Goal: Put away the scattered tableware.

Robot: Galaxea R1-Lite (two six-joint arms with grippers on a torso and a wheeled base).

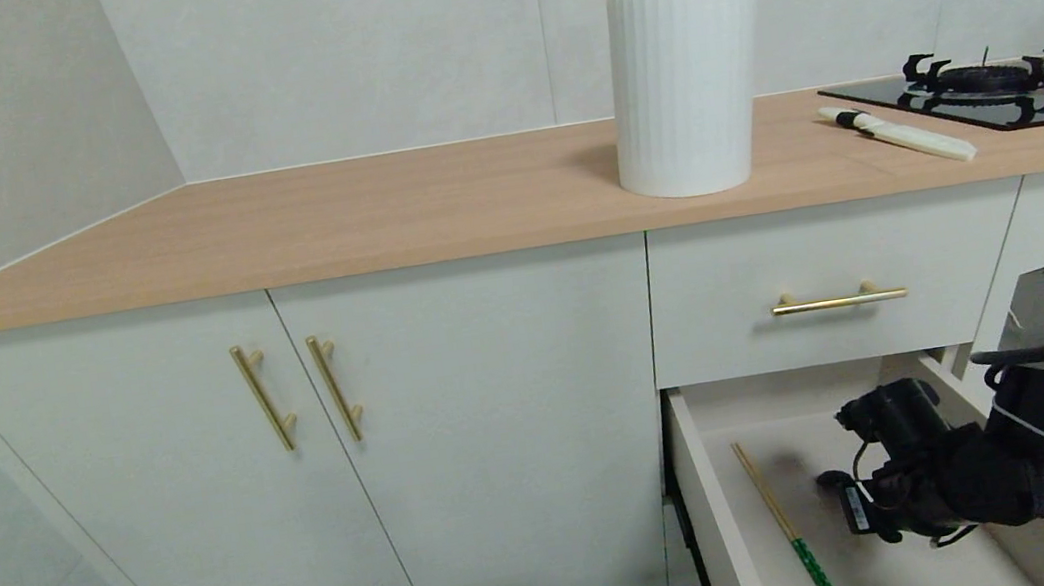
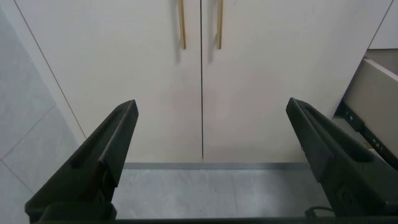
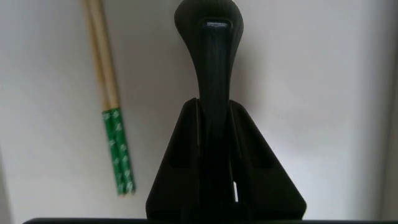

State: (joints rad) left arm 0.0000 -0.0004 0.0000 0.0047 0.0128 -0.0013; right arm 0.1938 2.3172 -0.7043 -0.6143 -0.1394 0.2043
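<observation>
The countertop (image 1: 370, 212) looks matt wood, the spoon (image 3: 208, 68) glossy black, the chopsticks (image 1: 782, 521) smooth wood

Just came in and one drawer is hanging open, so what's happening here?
The robot is putting tableware away. Its right end effector is down in the open drawer, shut on a black utensil, apparently a spoon, beside a pair of chopsticks lying on the drawer floor. The left end effector is open and empty, facing the closed cabinet doors. A long white wrapped item lies on the countertop near the stove.
</observation>
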